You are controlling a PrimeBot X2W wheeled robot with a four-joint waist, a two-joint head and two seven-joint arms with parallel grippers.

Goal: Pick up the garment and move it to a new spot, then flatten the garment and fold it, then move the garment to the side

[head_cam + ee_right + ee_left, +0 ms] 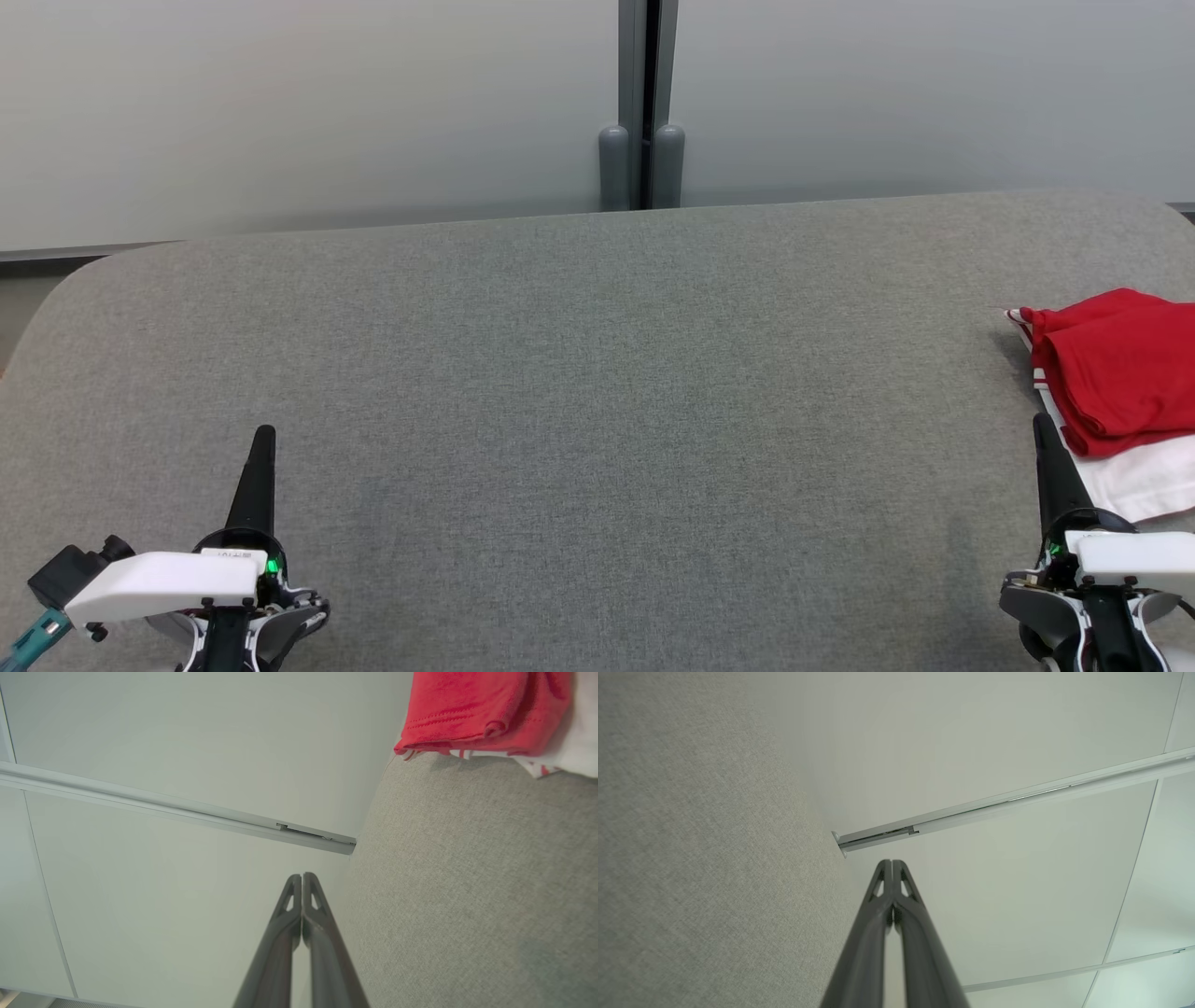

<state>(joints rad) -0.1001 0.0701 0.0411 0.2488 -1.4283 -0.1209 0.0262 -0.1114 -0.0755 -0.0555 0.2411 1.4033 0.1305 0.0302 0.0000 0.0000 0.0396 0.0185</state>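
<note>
Judging from how things lie, the last step, moving the garment to the side, is taken to be in hand or all but finished. The garment is seen as a compact red-and-white bundle at the far right of the grey surface, partly cut off by the head view's edge. In the right wrist view the garment is shown as a red folded layer lying upon a white one with striped trim.

The left jaws are pressed together, with the fingers held over the near left of the surface, well apart from the cloth. The right jaws are likewise pressed together and nothing is pinched. Their fingers are seen just beside the bundle's near white edge, though whether it is touched cannot be told.

If the placement is to be finished well, the fold should be left undisturbed. Any withdrawal on the right is best made away from the cloth, so that the white edge is not dragged. Should a further shift be wanted, the bundle would need to be pinched through all layers at a folded edge. It would then be lifted only slightly and set down flat, since loose layers are likely to slide apart.
</note>
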